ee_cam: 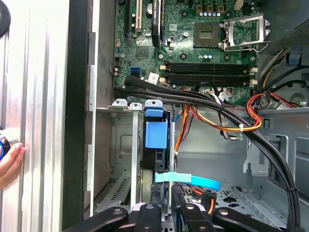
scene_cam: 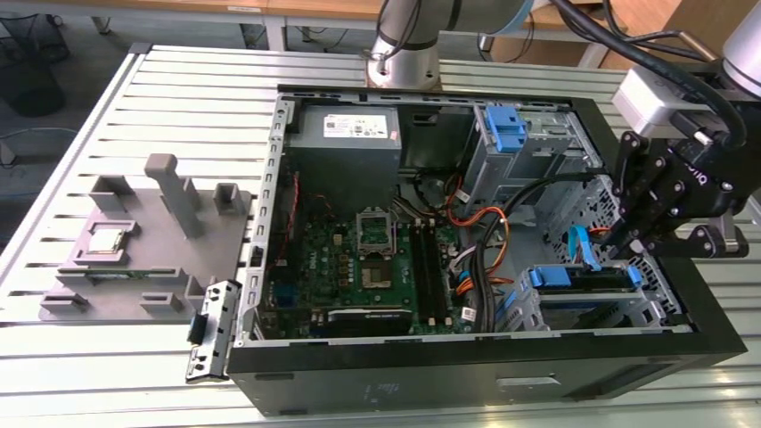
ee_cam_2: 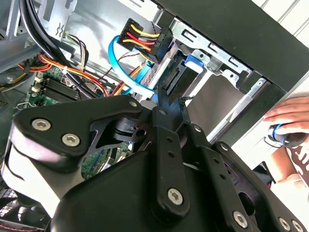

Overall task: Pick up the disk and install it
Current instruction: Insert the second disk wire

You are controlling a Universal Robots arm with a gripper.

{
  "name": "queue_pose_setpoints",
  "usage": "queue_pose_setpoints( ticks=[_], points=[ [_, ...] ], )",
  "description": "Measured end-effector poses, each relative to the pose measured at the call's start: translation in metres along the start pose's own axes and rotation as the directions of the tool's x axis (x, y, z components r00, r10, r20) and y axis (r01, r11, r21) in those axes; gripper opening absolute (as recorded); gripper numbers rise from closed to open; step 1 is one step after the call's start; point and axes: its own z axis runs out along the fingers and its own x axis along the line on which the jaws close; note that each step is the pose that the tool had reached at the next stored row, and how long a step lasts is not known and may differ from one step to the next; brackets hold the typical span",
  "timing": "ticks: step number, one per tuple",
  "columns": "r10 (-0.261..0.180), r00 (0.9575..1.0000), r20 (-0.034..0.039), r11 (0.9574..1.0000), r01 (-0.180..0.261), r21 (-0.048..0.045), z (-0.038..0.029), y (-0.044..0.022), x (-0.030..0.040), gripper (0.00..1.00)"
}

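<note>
Open case [scene_cam: 356,374] lying on slatted surface [scene_cam: 178,80]. Toward the exterior view's right, disk [scene_cam: 579,278] seated in the lower bay [scene_cam: 648,308]. Just above it, hand [scene_cam: 651,239]; cannot tell whether open or closed.

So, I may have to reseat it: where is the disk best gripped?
The disk sits on edge in the drive bay, faces walled in. Likely best: pinch its exposed blue carrier edge, coming from the open side of the case.

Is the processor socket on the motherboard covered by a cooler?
No, the socket on the motherboard sits bare, its metal frame exposed, in the first wrist view.
</note>
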Motion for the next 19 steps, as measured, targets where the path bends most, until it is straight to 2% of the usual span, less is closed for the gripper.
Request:
queue_pose_setpoints(
  ticks=[3,13,19],
  points=[
    [0.0,1.0,0.0,1.0,0.0,-0.0001,0.0,-0.0004,-0.0021,0.24],
    [0.0,1.0,0.001,1.0,0.0,0.0,0.0003,-0.0011,-0.0161,0.24],
    [0.0,1.0,0.0015,1.0,0.0,0.0,0.0005,-0.007,-0.0187,0.24]
  ],
)
